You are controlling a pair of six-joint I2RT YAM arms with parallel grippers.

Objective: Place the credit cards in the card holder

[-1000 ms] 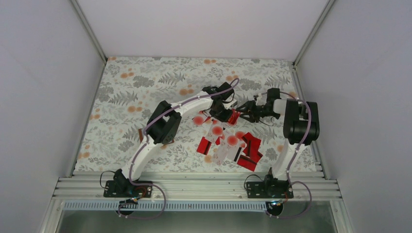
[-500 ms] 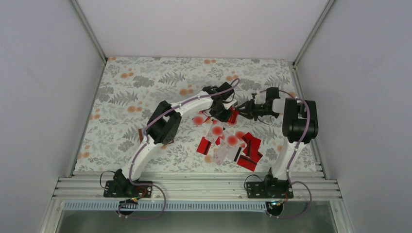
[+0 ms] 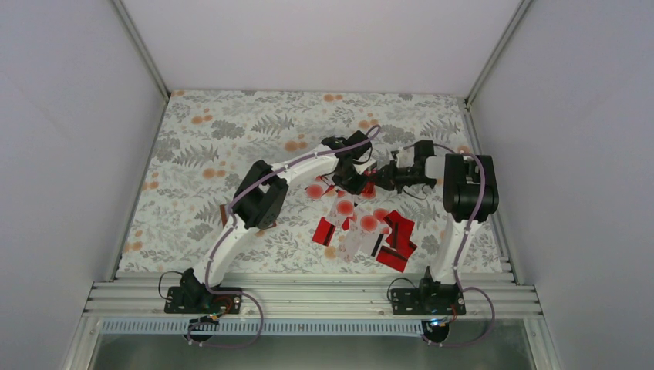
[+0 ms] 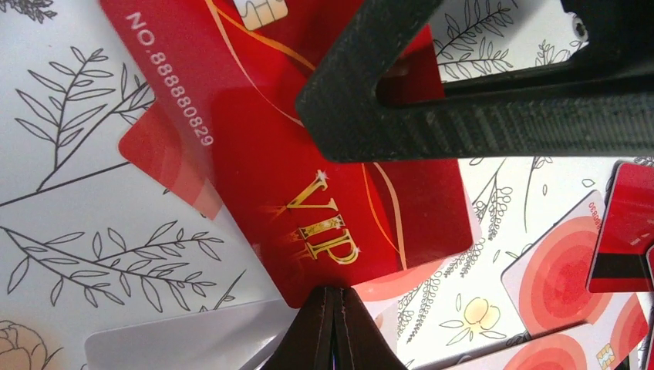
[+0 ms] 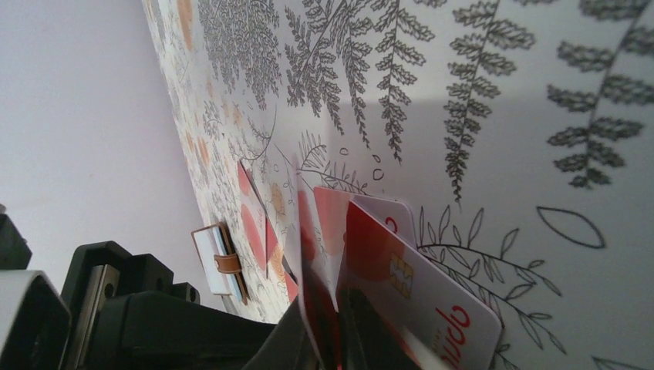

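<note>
A red VIP credit card (image 4: 308,154) lies over other cards between my two grippers (image 3: 371,187). My left gripper (image 4: 333,308) is shut, and its tips hold the card's near edge. My right gripper (image 5: 335,339) comes in low from the right. One black finger (image 4: 463,116) lies over the red card, and its jaws stand close together with a reddish card between them. Several more credit cards (image 3: 362,223), red and white-with-red-blotch, lie scattered in front. The brown card holder (image 5: 218,266) lies open far to the left, half hidden by the left elbow (image 3: 225,214).
A white card with a chip (image 5: 409,285) lies on the floral tablecloth (image 3: 216,139) just beside the right fingers. White-and-red cards (image 4: 563,270) lie right of the left gripper. Grey walls enclose the table on three sides.
My right gripper has moved left onto the red card, closing the gap to the left gripper. The left arm has stayed in place.
</note>
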